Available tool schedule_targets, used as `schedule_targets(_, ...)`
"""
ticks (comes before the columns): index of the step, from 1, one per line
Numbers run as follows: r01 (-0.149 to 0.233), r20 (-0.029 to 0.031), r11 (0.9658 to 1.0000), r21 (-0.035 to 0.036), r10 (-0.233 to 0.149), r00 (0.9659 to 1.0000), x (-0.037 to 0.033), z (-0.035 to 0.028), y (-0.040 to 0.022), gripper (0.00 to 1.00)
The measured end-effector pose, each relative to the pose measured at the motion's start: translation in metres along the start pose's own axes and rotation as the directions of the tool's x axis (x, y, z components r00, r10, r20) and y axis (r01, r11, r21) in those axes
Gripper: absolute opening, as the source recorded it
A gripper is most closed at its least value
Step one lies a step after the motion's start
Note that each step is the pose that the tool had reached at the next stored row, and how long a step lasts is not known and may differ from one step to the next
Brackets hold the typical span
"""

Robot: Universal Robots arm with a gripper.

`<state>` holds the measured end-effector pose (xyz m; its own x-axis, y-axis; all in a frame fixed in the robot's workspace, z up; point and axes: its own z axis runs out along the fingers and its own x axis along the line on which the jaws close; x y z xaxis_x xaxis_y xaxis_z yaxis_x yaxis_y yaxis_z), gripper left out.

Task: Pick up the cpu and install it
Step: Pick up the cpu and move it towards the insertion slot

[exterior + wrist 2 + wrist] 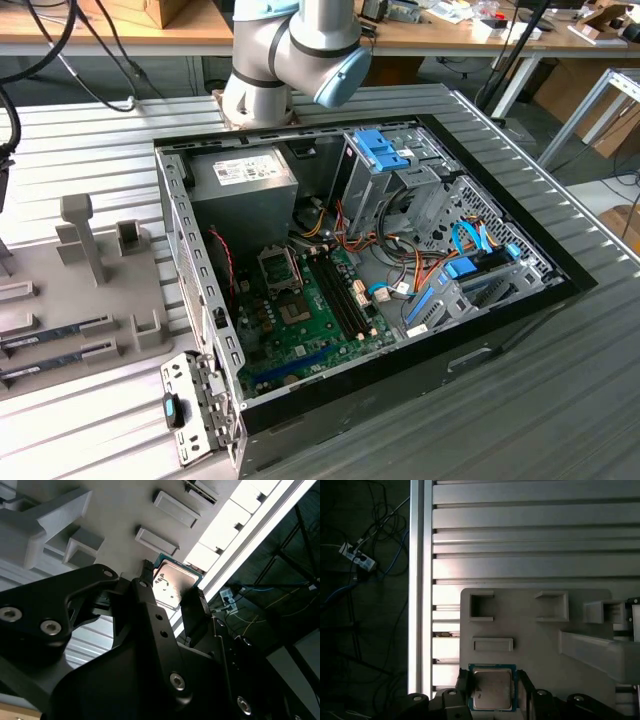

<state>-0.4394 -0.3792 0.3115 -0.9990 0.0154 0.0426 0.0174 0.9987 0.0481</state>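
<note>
**A:** Where is the cpu (492, 695)?

**B:** Between the gripper's fingertips, held flat with its shiny top up above the grey tray (545, 650). It is centred in the gripper's opening in both wrist views. The tray rests on the slatted metal surface (520, 530), and the open computer case (300, 138) is elsewhere on that surface, so the chip is not in the machine.

**A:** Is it clamped?

**B:** Yes. The gripper straddles two opposite edges of the chip and is drawn in close. It bears on them and holds the chip up off the tray.

**A:** What makes a good grasp here?

**B:** To my mind, squareness. The contact faces should be parallel to the chip's edges and meet both sides together, so it does not twist or skate across the tray. I'd hold low on the edge with modest force, because a thin flat part can pop out if pinched high. The lift should be straight and level, clear of the small raised block (492, 644) just ahead of the gripper.
</note>
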Motion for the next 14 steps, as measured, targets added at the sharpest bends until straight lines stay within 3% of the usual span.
schedule_targets(14,0.000,0.0000,1.0000,-0.0069,0.000,1.0000,0.0005,-0.0113,0.0005,0.47)
